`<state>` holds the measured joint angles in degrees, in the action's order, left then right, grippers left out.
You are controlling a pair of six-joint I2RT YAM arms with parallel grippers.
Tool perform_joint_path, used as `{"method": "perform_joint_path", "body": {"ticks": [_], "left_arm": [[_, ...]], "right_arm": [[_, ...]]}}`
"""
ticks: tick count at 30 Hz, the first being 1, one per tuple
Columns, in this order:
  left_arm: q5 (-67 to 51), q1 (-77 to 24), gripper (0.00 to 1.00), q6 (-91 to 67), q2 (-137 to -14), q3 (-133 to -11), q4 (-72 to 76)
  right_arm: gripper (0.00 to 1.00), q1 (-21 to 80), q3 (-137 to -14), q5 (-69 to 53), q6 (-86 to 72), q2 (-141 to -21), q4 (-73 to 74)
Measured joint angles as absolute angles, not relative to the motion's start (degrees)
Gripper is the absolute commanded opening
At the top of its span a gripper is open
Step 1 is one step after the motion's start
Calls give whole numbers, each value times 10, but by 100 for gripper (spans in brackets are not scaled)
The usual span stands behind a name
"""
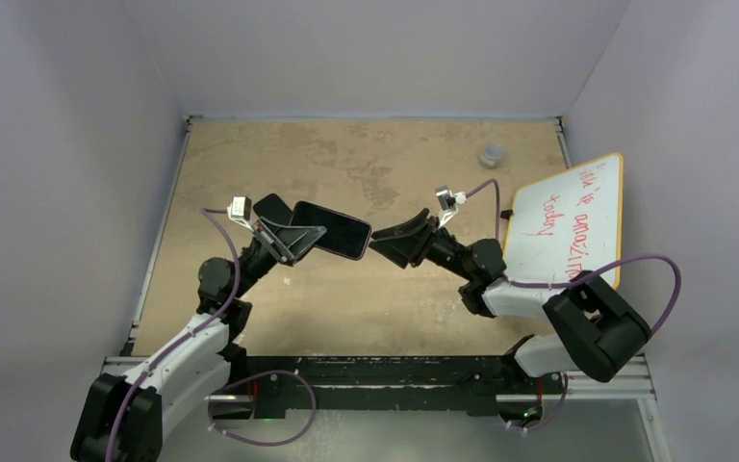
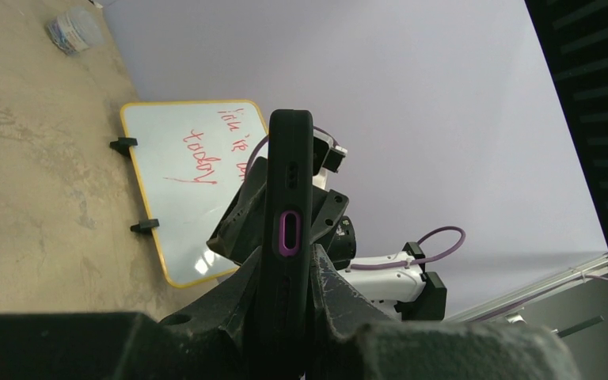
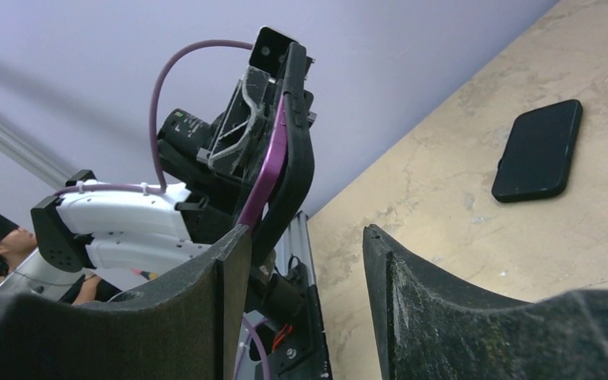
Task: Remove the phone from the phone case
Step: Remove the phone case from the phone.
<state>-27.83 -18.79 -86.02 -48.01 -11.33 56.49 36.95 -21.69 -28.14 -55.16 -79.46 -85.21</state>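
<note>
My left gripper (image 1: 300,237) is shut on the black phone case (image 1: 335,231) and holds it in the air over the middle of the table. In the left wrist view the case (image 2: 289,190) stands edge-on between my fingers (image 2: 328,289), showing a purple-ringed port hole. In the right wrist view the case (image 3: 289,170) looks bent, with a purple inner edge. A flat black slab lies on the table behind the left gripper (image 1: 271,206). My right gripper (image 1: 377,241) is open and empty just right of the case's end; in its own view (image 3: 307,231) nothing sits between the jaws.
A yellow-framed whiteboard (image 1: 568,217) with red writing lies at the table's right edge, also in the left wrist view (image 2: 182,182). A small clear container (image 1: 492,153) sits at the back right. Purple walls enclose the table (image 1: 366,164).
</note>
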Motion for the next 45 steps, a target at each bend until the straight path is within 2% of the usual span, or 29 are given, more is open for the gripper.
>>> {"method": "perform_joint_path", "body": {"ticks": [8,28,45], "left_arm": [[-279,-188,0,-861,-481,-113,565],[-279,-183,0,-864,-482,-113,585],[-294,-181,0,-877,-522,-113,694]], "right_arm": [[55,375,-217,-291,-560,-795,-863],[36,380,-245,-313,-586,-843,-892],[35,387,-283,-325,-584,-844,-878]]}}
